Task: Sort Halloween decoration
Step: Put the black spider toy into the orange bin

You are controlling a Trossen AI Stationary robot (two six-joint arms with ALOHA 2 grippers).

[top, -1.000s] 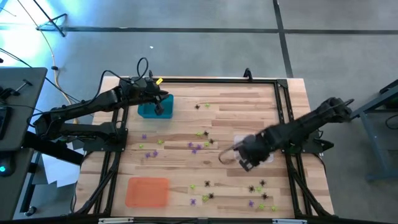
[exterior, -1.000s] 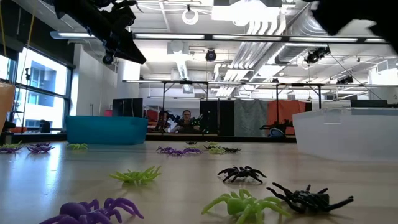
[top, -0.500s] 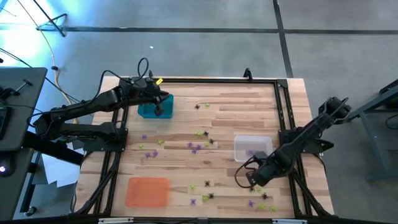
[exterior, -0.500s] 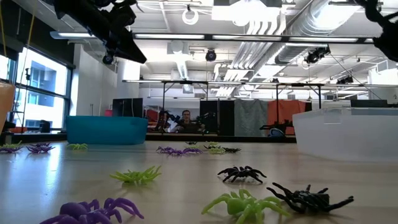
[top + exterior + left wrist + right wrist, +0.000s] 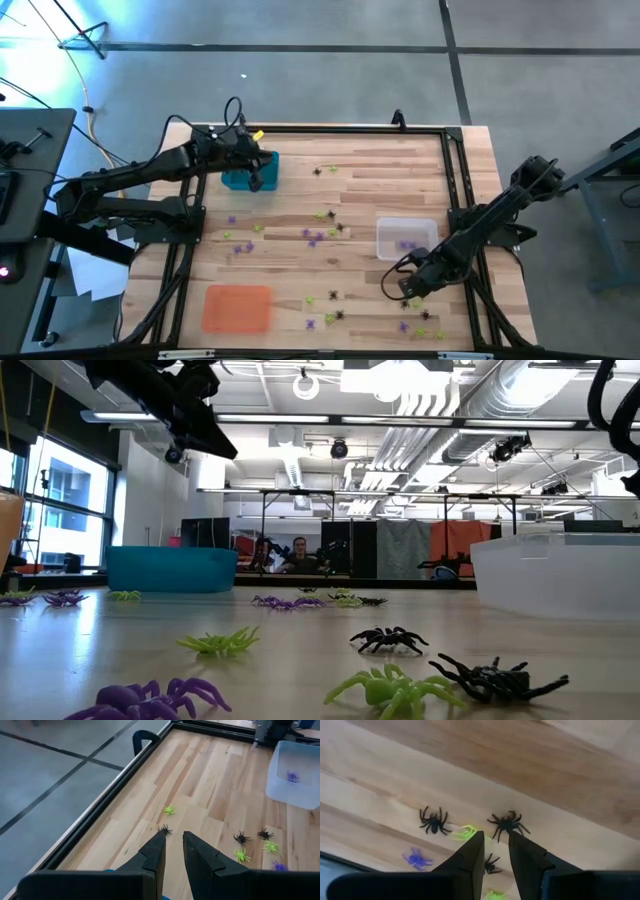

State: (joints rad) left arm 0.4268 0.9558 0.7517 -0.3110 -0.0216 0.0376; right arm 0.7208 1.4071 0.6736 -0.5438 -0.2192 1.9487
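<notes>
Tiny plastic spiders in black, yellow-green and purple lie scattered over the wooden table (image 5: 380, 170), mostly mid-table (image 5: 320, 230) and near the near right corner (image 5: 420, 312). My right gripper (image 5: 408, 290) hovers open over that near-right cluster. Its wrist view shows three black spiders (image 5: 434, 821) (image 5: 507, 823), two yellow-green ones (image 5: 465, 833) and a purple one (image 5: 415, 859) beneath the fingers (image 5: 495, 837). My left gripper (image 5: 255, 175) hangs narrowly open over the teal tray (image 5: 240, 178), nothing between its fingers (image 5: 173, 836). Two purple spiders lie in the clear tray (image 5: 385, 238).
An orange tray (image 5: 237, 307) sits at the near left. A black frame rail (image 5: 455, 200) borders the table. In the low view several spiders (image 5: 390, 638) lie in front, with the teal tray (image 5: 170, 569) and clear tray (image 5: 560, 575) behind; a person shows far off.
My right gripper has moved from beside the clear tray toward the table's near edge and now stands over the near-right spiders. The clear tray, partly covered by the arm before, shows in full with two purple spiders in it.
</notes>
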